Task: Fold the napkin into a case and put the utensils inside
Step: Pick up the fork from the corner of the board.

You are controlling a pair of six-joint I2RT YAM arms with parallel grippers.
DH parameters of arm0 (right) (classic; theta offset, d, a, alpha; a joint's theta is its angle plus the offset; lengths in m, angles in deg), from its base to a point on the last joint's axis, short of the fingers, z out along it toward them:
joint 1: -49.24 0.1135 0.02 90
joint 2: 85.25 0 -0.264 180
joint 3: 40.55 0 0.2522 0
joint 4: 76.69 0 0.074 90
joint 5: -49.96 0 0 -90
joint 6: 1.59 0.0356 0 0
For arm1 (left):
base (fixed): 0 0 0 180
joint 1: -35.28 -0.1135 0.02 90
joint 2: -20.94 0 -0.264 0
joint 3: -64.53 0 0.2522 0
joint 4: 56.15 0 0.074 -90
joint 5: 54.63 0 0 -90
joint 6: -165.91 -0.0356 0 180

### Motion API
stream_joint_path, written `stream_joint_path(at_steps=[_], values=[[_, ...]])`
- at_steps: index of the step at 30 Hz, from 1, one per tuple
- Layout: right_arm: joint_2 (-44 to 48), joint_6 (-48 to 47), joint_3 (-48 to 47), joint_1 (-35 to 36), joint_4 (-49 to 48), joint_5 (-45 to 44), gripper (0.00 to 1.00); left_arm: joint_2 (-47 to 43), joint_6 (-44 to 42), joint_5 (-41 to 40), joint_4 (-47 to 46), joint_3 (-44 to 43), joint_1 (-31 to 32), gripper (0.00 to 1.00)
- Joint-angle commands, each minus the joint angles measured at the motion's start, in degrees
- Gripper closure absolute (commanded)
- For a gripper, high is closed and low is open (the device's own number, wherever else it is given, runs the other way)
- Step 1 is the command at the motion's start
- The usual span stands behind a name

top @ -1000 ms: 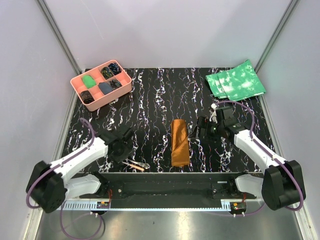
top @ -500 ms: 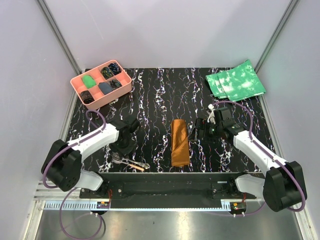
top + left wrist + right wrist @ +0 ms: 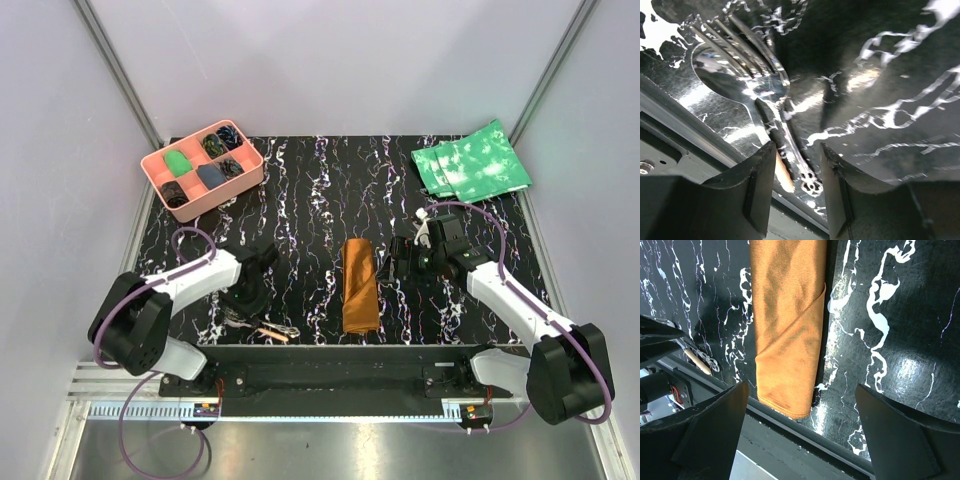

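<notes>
Utensils (image 3: pixel 782 87) now lie inside the lowered, narrowing left tool (image 3: pixel 797 172).

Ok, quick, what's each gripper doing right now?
Left gripper: open, fingers either side of the utensils, not clamped.
Right gripper: wide open, empty, beside the case.

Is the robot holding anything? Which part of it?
Nothing yet. The left gripper straddles the fork handle without pinching it; the right gripper is open and empty near the folded napkin.
</notes>
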Motion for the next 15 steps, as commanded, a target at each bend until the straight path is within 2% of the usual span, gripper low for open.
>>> stream_joint_path(at_steps=[1, 6, 8, 10, 11, 13, 14, 15], values=[[1.4, -1.1, -0.6, 0.7, -1.0, 1.1, 0.02, 1.3, 2.0, 1.7, -1.8, 1.2, -0.4, 0.57], [1.5, -1.2, -0.6, 0.8, -1.1, 1.4, 0.02, 3.0, 2.3, 1.5, -3.6, 2.2, -0.4, 0.59], [1.6, -1.2, -0.7, 0.9, -1.1, 1.0, 0.02, 3.8, 2.0, 1.3, -5.2, 2.6, -0.6, 0.71], [1.5, -1.2, -0.8, 0.9, -1.1, 0.9, 0.02, 5.0, 0.9, 1.2, -6.5, 2.6, -0.8, 0.78], [1.4, -1.2, -0.9, 1.0, -1.0, 0.9, 0.02, 6.1, 0.2, 1.3, -8.0, 2.4, -1.0, 0.86], [1.5, -1.2, -1.0, 1.0, -1.0, 0.9, 0.02, 7.3, -2.1, 0.2, -8.8, 0.7, -1.1, 0.93], [1.5, -1.3, -1.0, 1.1, -1.0, 1.2, 0.02, 8.4, -3.5, -0.7, -8.8, -1.2, -1.1, 1.0], [1.3, -1.6, -1.1, 1.1, -1.0, 1.4, 0.02, 8.9, -5.0, -2.5, -8.7, -2.2, -1.1, 1.0]])
